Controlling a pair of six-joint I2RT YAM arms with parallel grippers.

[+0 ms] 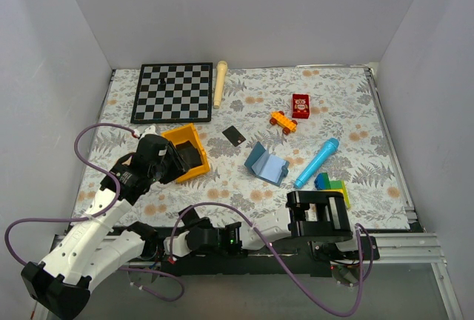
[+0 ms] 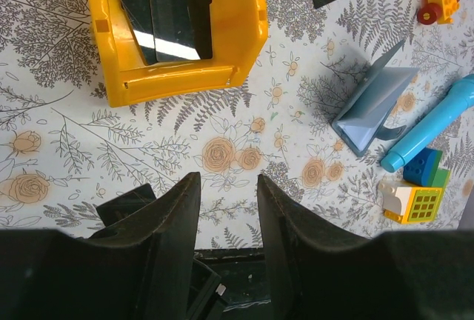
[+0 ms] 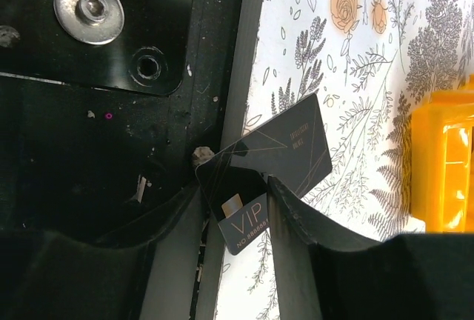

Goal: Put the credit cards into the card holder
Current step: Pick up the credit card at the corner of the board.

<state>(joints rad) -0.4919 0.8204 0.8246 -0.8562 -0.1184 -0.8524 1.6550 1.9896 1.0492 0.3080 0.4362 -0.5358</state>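
The right end effector (image 3: 233, 209) is closing on one corner of a glossy black VIP credit card (image 3: 270, 168) at the table's near edge, far from the open slate-blue card holder (image 1: 266, 163). A shallow corner grip could let the card swivel or drop. The left end effector (image 2: 228, 201) hangs open and empty near the yellow plastic bin (image 2: 178, 35).

bin (image 1: 194, 158): left of card holder (image 1: 266, 164) | card (image 1: 234, 135): between them, further back | chessboard (image 1: 172, 92): far left | tube toy (image 1: 316, 162): right of holder

Black credit cards (image 3: 270, 164), slate-blue card holder (image 1: 266, 164), floral tablecloth (image 1: 244, 187).
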